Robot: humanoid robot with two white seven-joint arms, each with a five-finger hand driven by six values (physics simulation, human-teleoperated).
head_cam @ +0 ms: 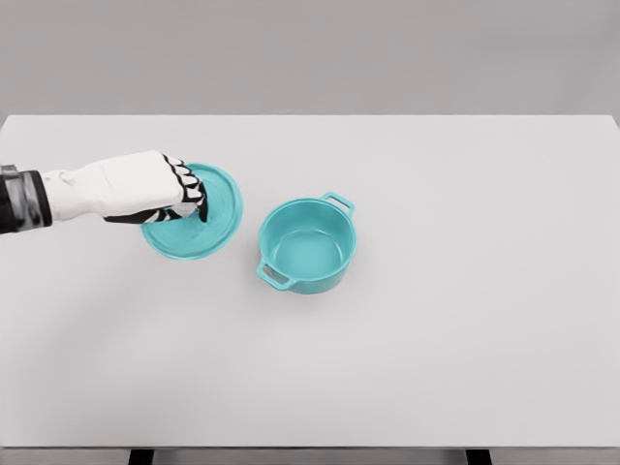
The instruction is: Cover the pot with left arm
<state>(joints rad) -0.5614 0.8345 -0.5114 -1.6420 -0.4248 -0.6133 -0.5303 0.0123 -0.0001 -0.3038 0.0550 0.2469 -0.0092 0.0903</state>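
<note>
A teal pot [307,244] with two side handles stands uncovered near the table's middle. Its round teal lid [215,218] is held up above the table just to the pot's left, apart from it. My left hand [184,199] comes in from the left edge and sits over the lid's centre, fingers curled downward around where the knob is. The knob itself is hidden under the hand, but the fingers have closed on it. The lid hangs from my left hand, off the table.
The white table [465,339] stretches wide to the right and front of the pot. Two dark table legs show at the bottom edge.
</note>
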